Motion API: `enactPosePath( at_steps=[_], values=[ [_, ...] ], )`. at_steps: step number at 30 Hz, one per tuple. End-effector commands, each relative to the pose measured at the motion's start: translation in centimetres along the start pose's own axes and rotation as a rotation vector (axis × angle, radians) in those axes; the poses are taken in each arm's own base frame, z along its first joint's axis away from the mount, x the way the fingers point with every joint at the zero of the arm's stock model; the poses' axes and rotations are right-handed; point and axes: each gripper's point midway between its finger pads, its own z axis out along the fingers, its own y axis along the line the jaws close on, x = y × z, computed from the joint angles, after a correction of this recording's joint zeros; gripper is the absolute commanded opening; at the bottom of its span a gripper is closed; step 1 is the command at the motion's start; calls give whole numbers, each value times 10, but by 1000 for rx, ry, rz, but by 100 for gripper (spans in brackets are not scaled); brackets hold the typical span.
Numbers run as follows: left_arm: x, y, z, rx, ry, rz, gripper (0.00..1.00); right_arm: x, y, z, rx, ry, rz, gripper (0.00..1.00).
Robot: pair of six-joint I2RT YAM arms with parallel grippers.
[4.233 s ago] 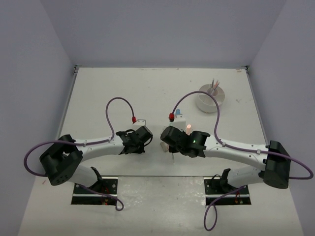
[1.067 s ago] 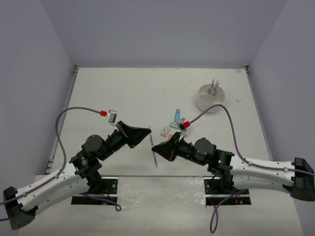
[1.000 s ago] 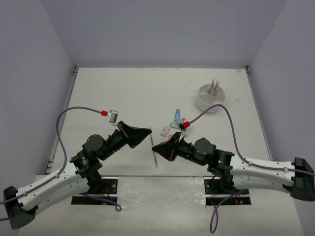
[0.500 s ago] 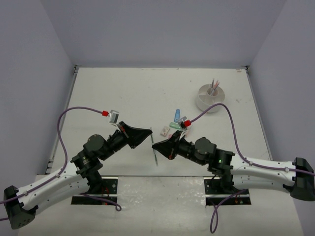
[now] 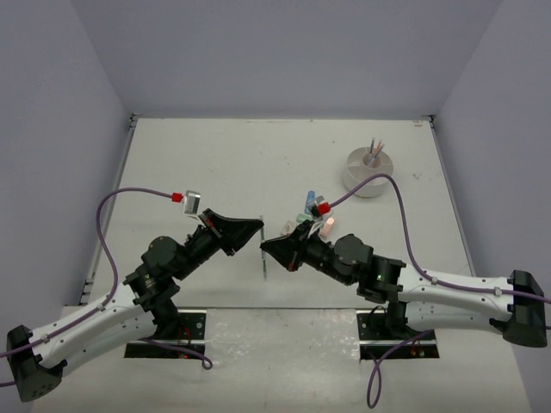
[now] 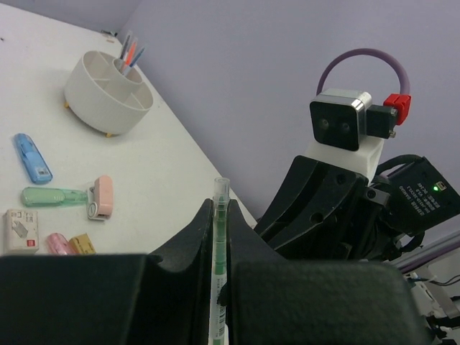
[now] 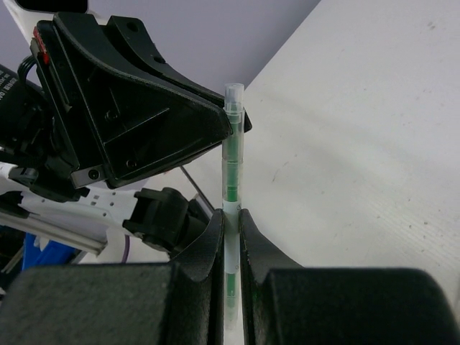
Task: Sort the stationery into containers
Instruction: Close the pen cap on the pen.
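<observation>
Gripping the green pen (image 6: pixel 218 237) from both sides, we have the left hand (image 5: pixel 257 229) and the right hand (image 5: pixel 265 246) each clenched on its barrel, holding it above the desk (image 5: pixel 215 163) near the middle of the near edge. We judge this to be a handover. The white tub (image 5: pixel 368 176) sits toward the far right corner, on the right arm's side, so the pen most likely passes to the right hand. The next move calls for the left hand to let go cleanly while the right keeps a firm pinch, so the thin barrel neither twists nor drops. After that comes a carry to the tub's centre cup, where other pens (image 6: pixel 129 54) already stand upright. Several small pieces are not yet sorted and lie right of the desk's centre: a blue block (image 6: pixel 32 157), a green piece (image 6: pixel 52 195) touching a pink one (image 6: pixel 103 195), a white eraser (image 6: pixel 21 230) and a tan block (image 6: pixel 82 244). The eraser carries printing and the right arm a white-lettered label (image 6: pixel 418 192), but we can read neither.
</observation>
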Motion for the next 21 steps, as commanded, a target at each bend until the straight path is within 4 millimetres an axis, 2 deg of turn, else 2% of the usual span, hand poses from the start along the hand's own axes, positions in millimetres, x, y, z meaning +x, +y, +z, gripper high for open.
enactPosePath(
  at_steps=[1, 6, 9, 12, 14, 19, 21],
  values=[
    [9, 1, -2, -14, 59, 23, 0, -83, 35, 1, -38, -251, -16, 0],
    [5, 3, -2, -46, 69, 75, 2, -91, 31, -4, 1, -261, -60, 0],
    [4, 3, -3, -46, 77, 100, 10, -90, 34, -5, -17, -248, -84, 0],
    [1, -3, -1, -28, 73, 101, 23, -77, 45, 1, -75, -184, -129, 0],
    [0, -6, 0, -20, 75, 103, 26, -69, 45, 6, -89, -157, -134, 0],
    [-5, -13, 4, -10, 73, 110, 25, -58, 43, 10, -98, -137, -125, 0],
    [-4, -18, 3, 12, 86, 111, 14, -58, 45, 11, -104, -132, -126, 0]
  ],
)
